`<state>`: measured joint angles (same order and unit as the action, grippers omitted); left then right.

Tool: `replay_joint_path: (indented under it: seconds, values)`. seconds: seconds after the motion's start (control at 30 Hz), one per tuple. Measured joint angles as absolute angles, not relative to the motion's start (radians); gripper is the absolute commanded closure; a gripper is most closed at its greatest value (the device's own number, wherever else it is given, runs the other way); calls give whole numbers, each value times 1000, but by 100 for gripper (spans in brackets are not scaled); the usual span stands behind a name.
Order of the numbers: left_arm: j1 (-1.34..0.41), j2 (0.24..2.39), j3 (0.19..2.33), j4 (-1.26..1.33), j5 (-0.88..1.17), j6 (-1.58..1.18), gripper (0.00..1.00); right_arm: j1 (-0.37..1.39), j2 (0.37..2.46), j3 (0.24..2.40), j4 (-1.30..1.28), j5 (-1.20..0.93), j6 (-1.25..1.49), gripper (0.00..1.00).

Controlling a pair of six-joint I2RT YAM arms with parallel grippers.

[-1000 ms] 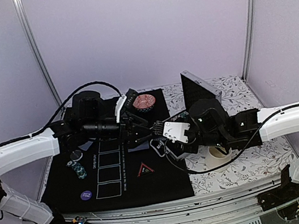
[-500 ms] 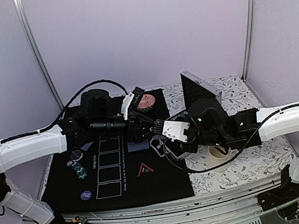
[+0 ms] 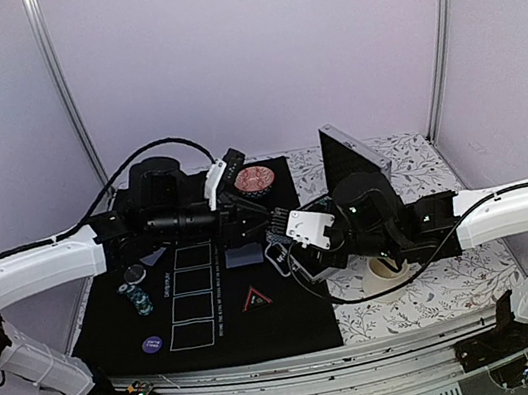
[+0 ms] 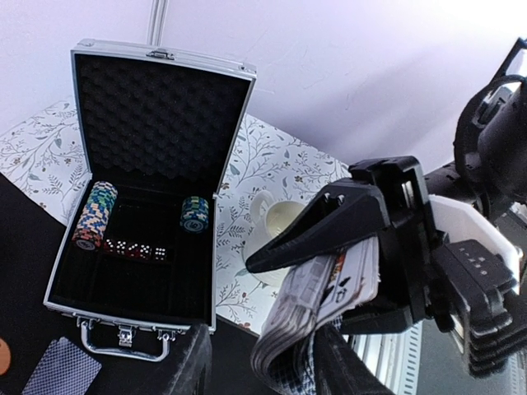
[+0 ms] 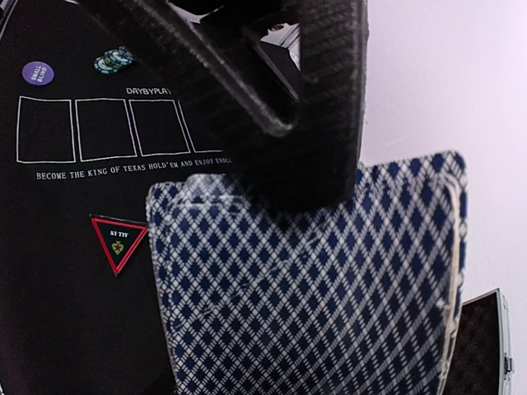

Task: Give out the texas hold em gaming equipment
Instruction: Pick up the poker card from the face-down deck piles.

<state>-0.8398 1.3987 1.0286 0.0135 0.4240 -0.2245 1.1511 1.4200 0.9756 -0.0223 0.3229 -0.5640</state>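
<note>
Early days, I reckon. The black felt mat (image 3: 296,329) has unfilled card boxes, and the open aluminium case (image 4: 156,107) holds most of the chips. The right tool (image 3: 272,235) is clamped on the blue-checked card deck (image 4: 317,288), mid-air over the mat. The left tool (image 3: 248,222) is at the deck's top card, but I can't tell if it has a grip. Out so far: two lone cards (image 3: 243,256), a few striped chips (image 3: 139,299) and a purple disc (image 3: 152,344).

Right wrist view: deck (image 5: 313,296) runs off the lower edge; the left hand's fingers (image 5: 329,107), blurred, cover its top. Left wrist view: card (image 4: 62,370) and orange disc (image 4: 2,356) cut by edges. Top view: cup (image 3: 390,270) half hidden behind right arm (image 3: 509,207).
</note>
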Motion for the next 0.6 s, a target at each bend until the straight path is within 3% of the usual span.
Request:
replay_joint_path:
  seconds: [0.1,0.17,0.3,0.47,0.6]
  values:
    - [-839,1393,1028,12,414,-220,51,1151,1420,976,-22,323,-565,56]
    - [-839,1391,1027,9,412,-217,36,1151,1420,976,-23,323,-565,56]
    - [-836,1391,1027,10,435,-214,22,1151,1420,976,-23,323,-565,56]
    - [-835,1415,1028,32,464,-215,22,1152,1420,976,-23,318,-565,56]
    - [-836,1478,1041,39,490,-221,30,1152,1420,976,-23,314,-565,56]
